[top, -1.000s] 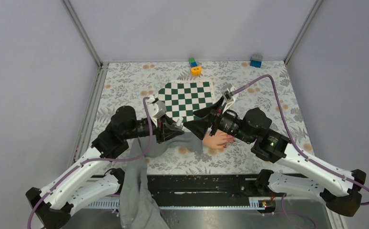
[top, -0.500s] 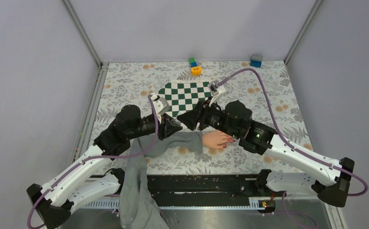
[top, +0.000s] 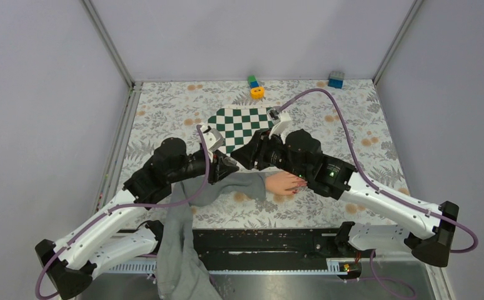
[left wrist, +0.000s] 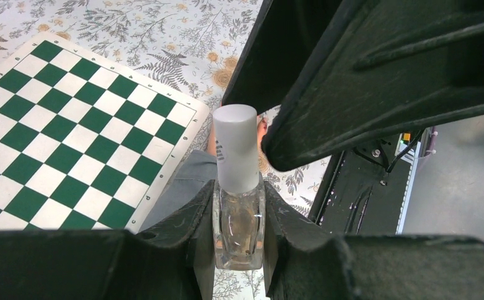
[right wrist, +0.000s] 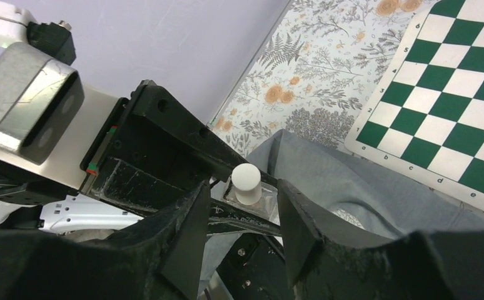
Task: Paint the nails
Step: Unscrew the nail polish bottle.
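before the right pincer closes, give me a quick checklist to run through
1. Bottle clamped in the left pincer, upright: ok.
2. Cap on the bottle: ok.
3. Right pincer lined up: ok, the cap sits between its open fingers with a gap on each side.
4. Hand lying on the table, clear of both pincers: ok.
5. All nails visible: cannot tell, the right arm overlaps the fingertips.
6. Polish on the brush: cannot tell, it is hidden inside.

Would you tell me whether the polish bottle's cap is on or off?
On: the white cap sits atop the bottle of clear glass.
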You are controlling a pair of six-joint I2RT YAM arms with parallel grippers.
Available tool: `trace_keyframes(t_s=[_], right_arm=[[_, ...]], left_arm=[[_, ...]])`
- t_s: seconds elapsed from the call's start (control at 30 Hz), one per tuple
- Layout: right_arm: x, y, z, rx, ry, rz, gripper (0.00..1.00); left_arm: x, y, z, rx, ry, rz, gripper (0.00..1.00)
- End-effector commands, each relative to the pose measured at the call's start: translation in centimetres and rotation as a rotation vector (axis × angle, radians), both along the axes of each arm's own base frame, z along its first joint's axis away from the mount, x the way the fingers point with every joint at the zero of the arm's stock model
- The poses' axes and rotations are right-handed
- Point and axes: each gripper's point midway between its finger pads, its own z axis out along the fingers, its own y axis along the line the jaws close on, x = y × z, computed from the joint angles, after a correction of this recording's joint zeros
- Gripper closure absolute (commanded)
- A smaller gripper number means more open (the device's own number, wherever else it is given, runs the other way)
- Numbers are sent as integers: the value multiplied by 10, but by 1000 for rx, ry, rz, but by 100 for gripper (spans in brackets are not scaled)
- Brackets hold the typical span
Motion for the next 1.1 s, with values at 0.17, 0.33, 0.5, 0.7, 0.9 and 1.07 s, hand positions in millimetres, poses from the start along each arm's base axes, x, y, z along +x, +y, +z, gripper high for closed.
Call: trace_keyframes(t_s=[0.17, 0.33, 0.5, 0.7, 0.9, 1.07], right_arm=[[2, 10, 20, 38, 1, -5, 53], [3, 11, 21, 37, -6, -5, 56], [3, 13, 21, 34, -6, 2, 61], [3, 15, 17, 17, -1, 10, 65], [3, 14, 14, 4, -2, 10, 73], [3, 11, 13, -7, -10, 8, 88]], left_arm=[[4, -5, 30, -46, -72, -2, 100], [2, -7, 29, -39, -71, -15, 100], [1, -8, 27, -30, -68, -20, 100], [2, -7, 27, -25, -74, -12, 100], [1, -6, 29, -29, -80, -10, 100], [-2, -7, 30, -36, -76, -29, 100]])
